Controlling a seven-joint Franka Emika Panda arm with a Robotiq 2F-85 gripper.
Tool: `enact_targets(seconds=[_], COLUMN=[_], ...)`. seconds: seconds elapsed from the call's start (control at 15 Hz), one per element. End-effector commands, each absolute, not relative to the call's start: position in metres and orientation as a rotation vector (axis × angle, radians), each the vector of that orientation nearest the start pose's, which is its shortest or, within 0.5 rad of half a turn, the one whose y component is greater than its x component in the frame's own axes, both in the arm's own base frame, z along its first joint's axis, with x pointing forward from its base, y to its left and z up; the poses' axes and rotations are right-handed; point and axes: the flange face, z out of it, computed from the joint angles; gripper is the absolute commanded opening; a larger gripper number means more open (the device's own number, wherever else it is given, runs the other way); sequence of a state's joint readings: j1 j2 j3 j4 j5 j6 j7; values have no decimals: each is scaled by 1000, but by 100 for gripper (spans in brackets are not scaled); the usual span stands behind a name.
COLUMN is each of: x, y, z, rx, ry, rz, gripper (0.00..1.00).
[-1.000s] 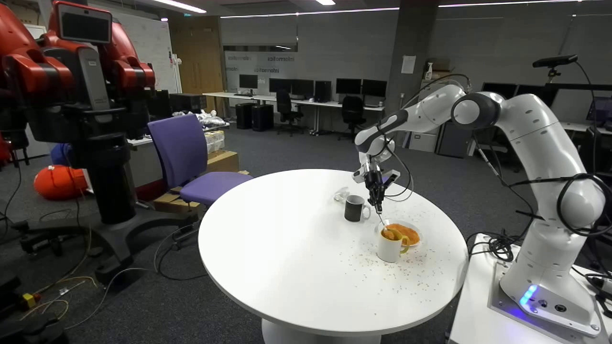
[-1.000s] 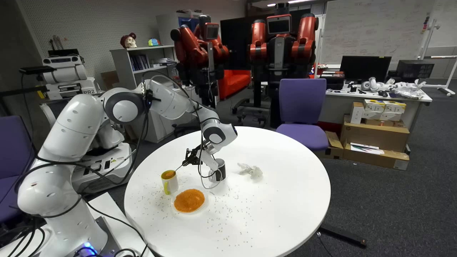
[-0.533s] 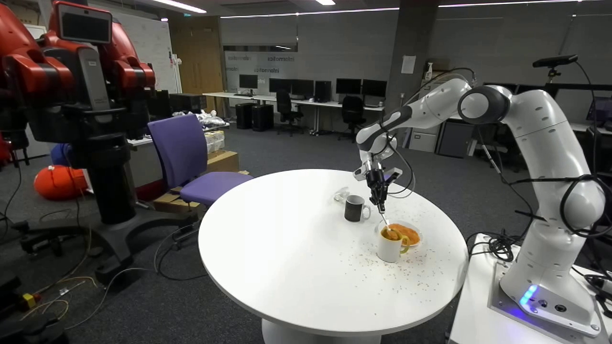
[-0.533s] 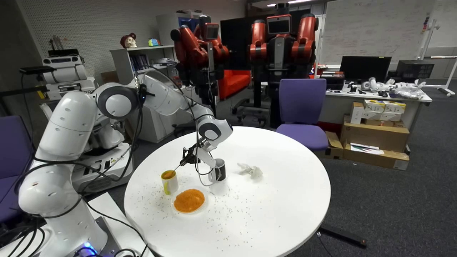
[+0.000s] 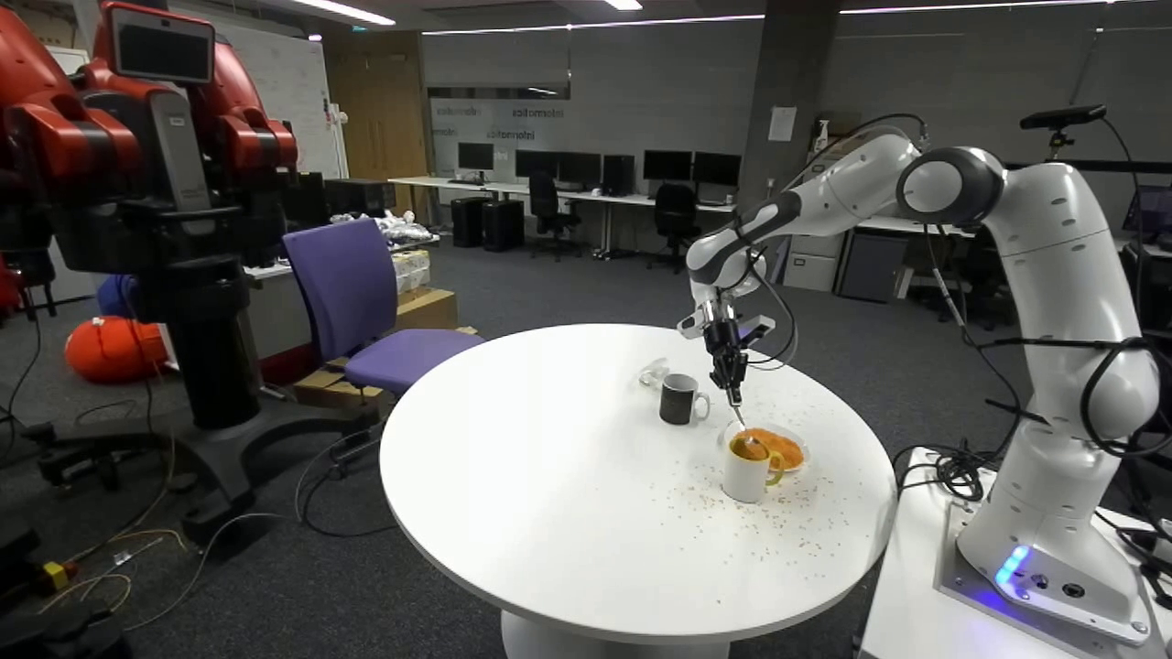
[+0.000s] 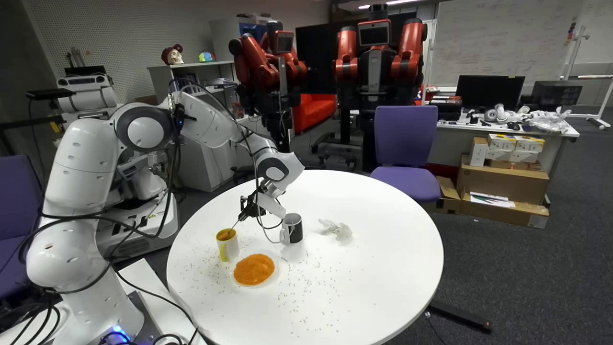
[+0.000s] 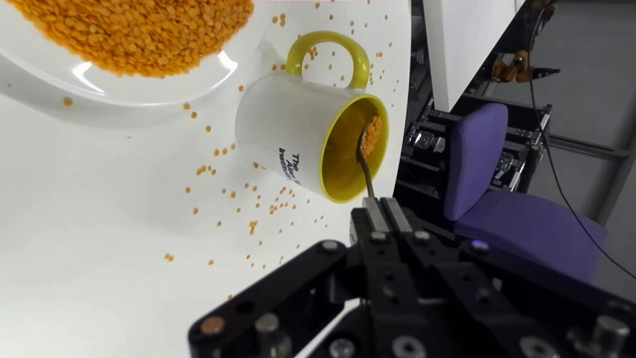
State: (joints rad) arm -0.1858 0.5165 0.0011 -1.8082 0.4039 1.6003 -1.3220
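Note:
My gripper [image 7: 381, 200] is shut on the thin handle of a metal spoon [image 7: 366, 171]. The spoon points down into the mouth of a white mug [image 7: 288, 119] with a yellow inside and yellow handle. Orange lentils [image 7: 371, 135] lie in the spoon's bowl, inside the mug's rim. The mug stands upright on the table in both exterior views [image 5: 743, 480] [image 6: 229, 249]. The gripper is above and beside the mug in both exterior views [image 5: 734, 403] [image 6: 241, 219]. A white plate [image 7: 144, 97] with a heap of orange lentils [image 6: 254, 269] stands beside the mug. The mug's bottom inside is hidden.
A dark mug [image 5: 678, 403] with a light handle stands near the gripper. A crumpled clear plastic piece [image 6: 337, 230] lies beyond it. Loose lentils are scattered on the round white table [image 5: 549, 513]. A purple chair [image 6: 407, 143] stands by the table's edge.
The arm's elbow has risen and drawn back toward its base. The gripper has shifted slightly the same way, with the spoon still in the mug. The mugs and plate have not moved.

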Motion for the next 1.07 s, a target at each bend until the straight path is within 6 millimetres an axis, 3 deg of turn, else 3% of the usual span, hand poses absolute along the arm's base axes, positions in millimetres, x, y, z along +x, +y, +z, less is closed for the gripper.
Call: enact_targets(seconds=[0.0, 1.0], x=[547, 548], y=[-57, -47], z=[250, 284], rx=[-2136, -2263], ry=[-1160, -1281], rz=[300, 180], gripper=[1, 1])
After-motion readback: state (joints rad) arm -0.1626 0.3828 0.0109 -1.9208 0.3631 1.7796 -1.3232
